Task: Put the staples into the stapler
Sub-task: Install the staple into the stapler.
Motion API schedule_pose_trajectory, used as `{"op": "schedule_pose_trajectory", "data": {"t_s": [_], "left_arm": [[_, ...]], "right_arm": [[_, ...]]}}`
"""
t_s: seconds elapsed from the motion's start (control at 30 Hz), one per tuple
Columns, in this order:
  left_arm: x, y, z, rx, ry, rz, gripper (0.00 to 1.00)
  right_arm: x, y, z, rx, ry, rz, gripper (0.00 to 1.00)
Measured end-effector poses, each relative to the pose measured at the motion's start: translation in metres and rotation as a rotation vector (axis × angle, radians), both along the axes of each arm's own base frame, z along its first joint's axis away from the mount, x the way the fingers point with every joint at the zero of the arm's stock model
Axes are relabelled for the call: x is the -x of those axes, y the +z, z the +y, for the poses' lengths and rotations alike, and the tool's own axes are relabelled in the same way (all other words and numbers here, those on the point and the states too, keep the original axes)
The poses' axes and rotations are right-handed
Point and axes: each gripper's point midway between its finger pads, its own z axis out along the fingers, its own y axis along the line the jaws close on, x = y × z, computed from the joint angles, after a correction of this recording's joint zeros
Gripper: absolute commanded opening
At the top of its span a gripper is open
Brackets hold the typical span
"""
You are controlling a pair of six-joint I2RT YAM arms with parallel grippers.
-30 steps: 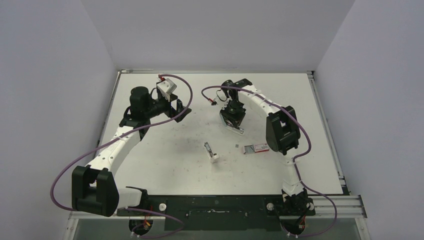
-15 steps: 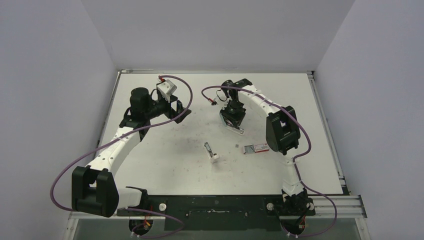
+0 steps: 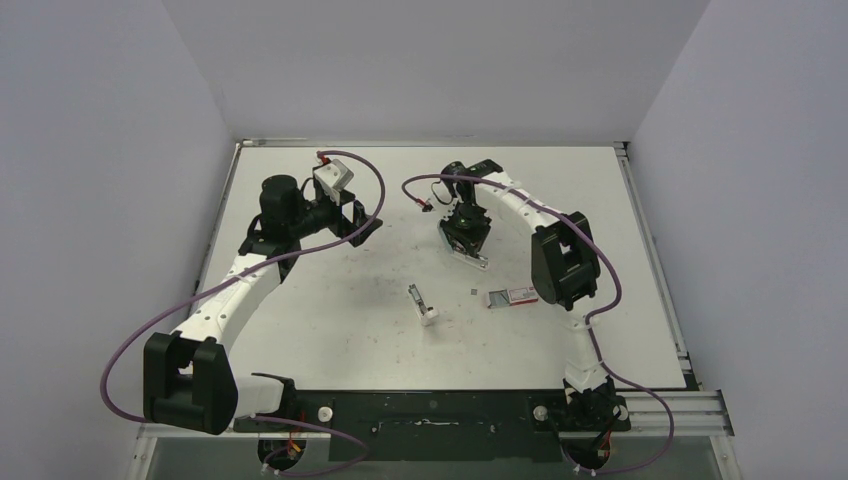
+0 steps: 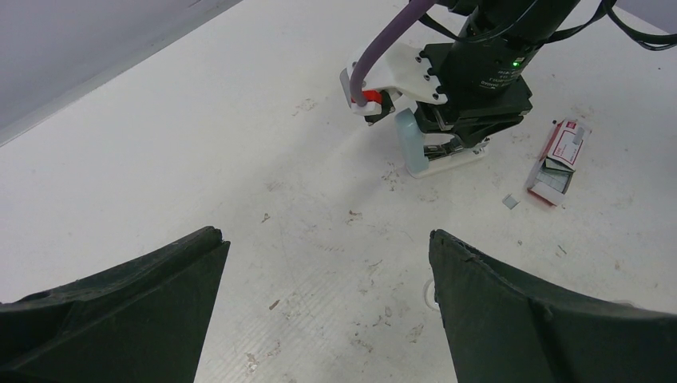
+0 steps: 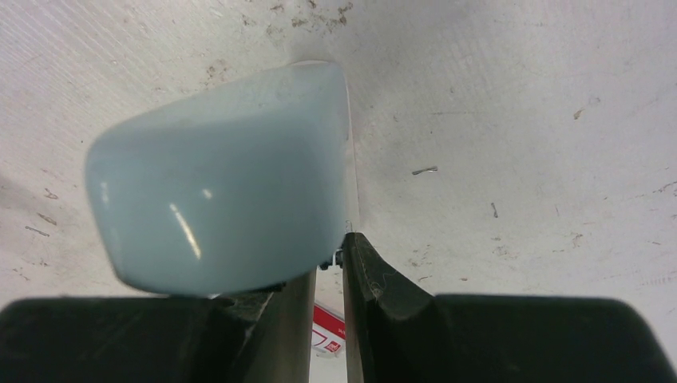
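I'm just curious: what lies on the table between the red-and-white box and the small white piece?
Only a tiny grey strip of staples, nearer the box than the white piece, as the top view shows.

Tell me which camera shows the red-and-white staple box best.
The left wrist view: the staple box shows closest, its red-and-white label facing up. The top view shows it tiny; the right wrist view catches only a red-and-white sliver, probably it.

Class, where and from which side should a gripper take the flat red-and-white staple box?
Probably pinch the staple box across its two long edges, coming straight down from above: it lies flat on the table, long and narrow, broad face up.
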Motion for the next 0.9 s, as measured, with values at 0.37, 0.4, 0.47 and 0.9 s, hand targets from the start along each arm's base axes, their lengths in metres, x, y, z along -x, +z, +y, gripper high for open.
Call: {"op": "schedule_pose_trajectory", "data": {"t_s": [0.37,0.4,0.47,0.9], "left_arm": [[0.000,0.000,0.000,0.000,0.000,0.000,0.98],[0.000,0.000,0.000,0.000,0.000,0.000,0.98],[0.000,0.000,0.000,0.000,0.000,0.000,0.98],[-0.001,0.000,0.002,-0.003,0.006,-0.004,0.98]], "right_arm": [[0.002,-0.005,-0.002,0.010,0.001,0.005,0.05],[0.002,-0.005,-0.001,0.010,0.001,0.005,0.05],[0.003,-0.005,-0.001,0.010,0.001,0.004,0.05],[0.000,0.019,0.001,-0.038,-0.044,-0.053,0.05]]}}
